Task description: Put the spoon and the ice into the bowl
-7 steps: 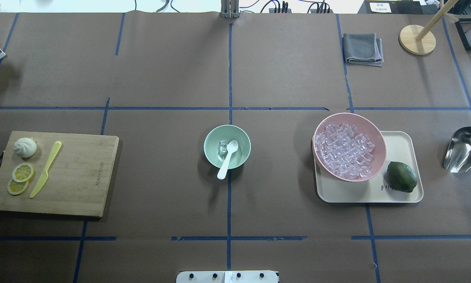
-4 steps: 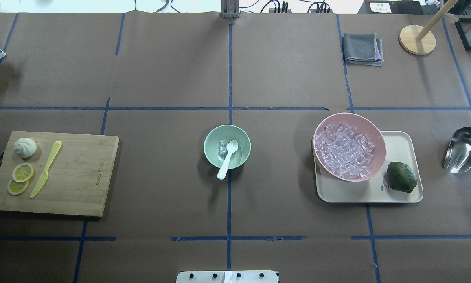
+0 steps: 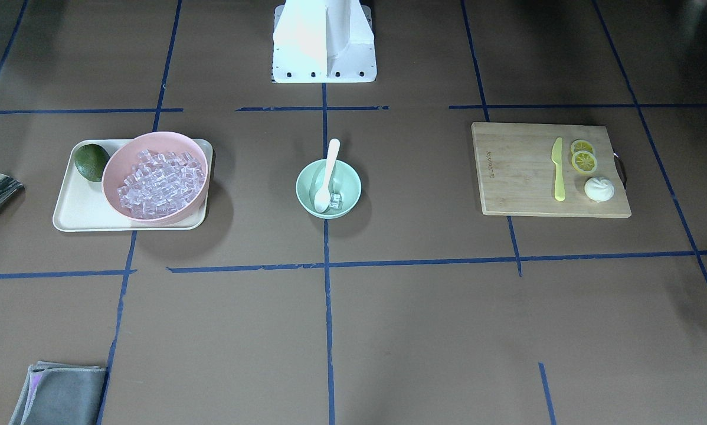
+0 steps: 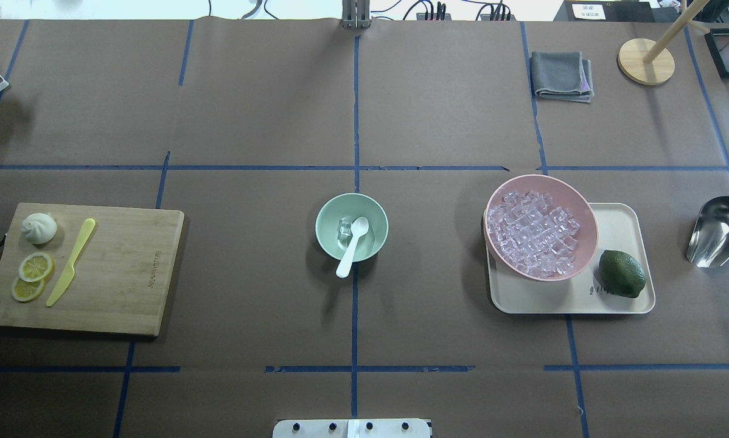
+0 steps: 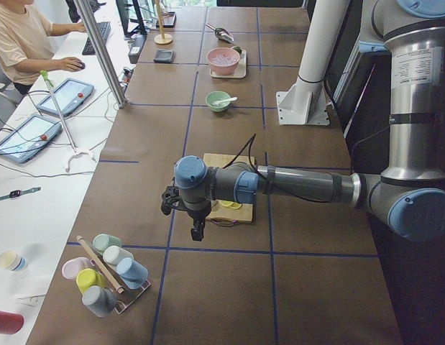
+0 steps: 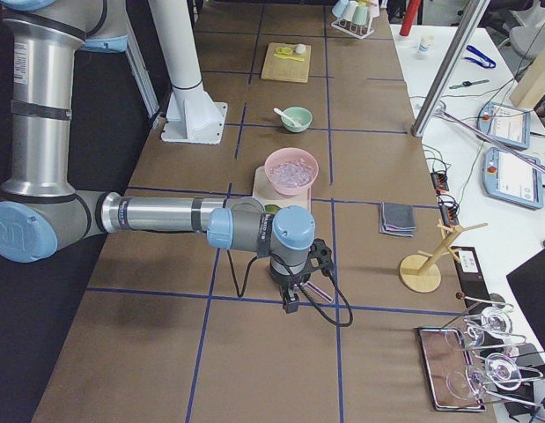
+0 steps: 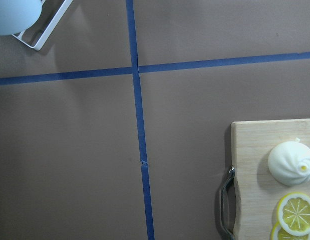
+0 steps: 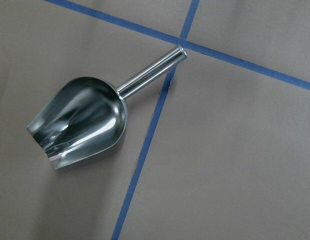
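The mint-green bowl [image 4: 322,234] stands at the table's middle, also in the front-facing view [image 3: 353,184]. The white spoon [image 4: 352,240] lies with its scoop inside the bowl and its handle over the near rim. One clear ice cube [image 4: 344,229] sits in the bowl beside the scoop. Several more ice cubes [image 4: 532,231] fill the pink bowl [image 4: 547,180] on the right. My left gripper [image 5: 197,231] hangs over the table's left end, and my right gripper [image 6: 290,304] over its right end. Both are far from the bowl; I cannot tell whether they are open or shut.
A cutting board [image 4: 121,274] at the left holds a yellow-green knife [image 4: 71,261], lemon slices and a bun. A beige tray [image 4: 620,219] carries the pink bowl and an avocado [image 4: 622,274]. A metal scoop [image 4: 718,231] lies far right. A grey cloth [image 4: 561,75] and wooden stand [image 4: 645,61] are at the back right.
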Controlling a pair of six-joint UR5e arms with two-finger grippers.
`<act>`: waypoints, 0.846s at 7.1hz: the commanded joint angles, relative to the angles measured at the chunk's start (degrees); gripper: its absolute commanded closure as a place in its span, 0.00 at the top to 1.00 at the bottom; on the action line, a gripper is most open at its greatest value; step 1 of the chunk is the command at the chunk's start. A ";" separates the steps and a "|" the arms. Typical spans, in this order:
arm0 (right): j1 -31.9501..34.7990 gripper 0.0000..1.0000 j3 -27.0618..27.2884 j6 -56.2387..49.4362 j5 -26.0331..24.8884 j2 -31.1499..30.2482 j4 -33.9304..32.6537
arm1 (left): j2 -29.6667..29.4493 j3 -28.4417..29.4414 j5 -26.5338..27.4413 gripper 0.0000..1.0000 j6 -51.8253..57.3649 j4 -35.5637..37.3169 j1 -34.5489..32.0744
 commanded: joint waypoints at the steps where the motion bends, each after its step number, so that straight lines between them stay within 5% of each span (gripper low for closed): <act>1: -0.03 0.99 -0.01 0.33 -0.04 -0.06 0.22 | 0.79 -0.81 0.07 1.00 0.05 0.02 0.02; 6: 0.05 0.99 -0.09 0.33 0.05 -0.32 0.30 | 1.05 -0.63 -0.11 1.00 0.14 0.55 -0.15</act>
